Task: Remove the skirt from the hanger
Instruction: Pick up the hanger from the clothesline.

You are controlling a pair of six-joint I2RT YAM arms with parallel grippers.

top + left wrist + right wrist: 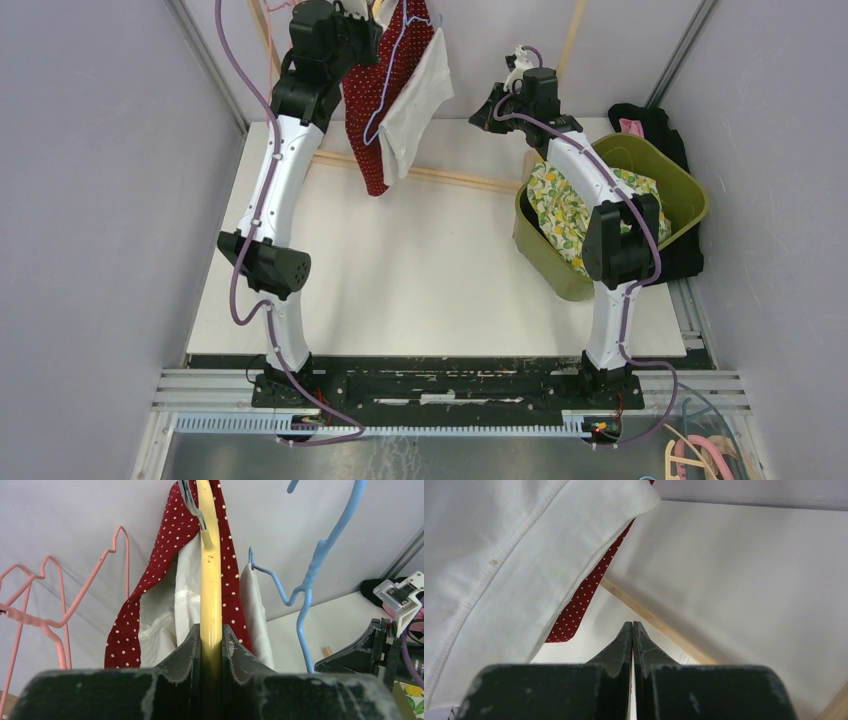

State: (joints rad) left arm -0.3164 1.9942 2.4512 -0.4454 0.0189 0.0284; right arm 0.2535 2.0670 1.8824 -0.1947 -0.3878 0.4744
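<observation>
- The left gripper point(211, 631) is clamped narrow on the yellow hanger point(210, 580). The red dotted skirt point(167, 550) is draped over it, high above the back of the surface point(420, 260).
- The right gripper point(632, 626) is closed and empty, near the skirt's white lining point(499, 555).
- A hard tug on the cloth could pull the hanger out of the left grip.
- The skirt might snag on the blue hanger point(310, 580) just beside it.
- Pinching only the lining may leave the skirt caught.

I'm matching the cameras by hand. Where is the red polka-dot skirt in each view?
Top external: red polka-dot skirt hangs at top centre, beside the left arm.
Left wrist: skirt in the centre, draped around the pale yellow bar that the left fingers clamp.
Right wrist: a narrow red strip, left of centre.
Shared landmark: the white cloth against the skirt.
</observation>
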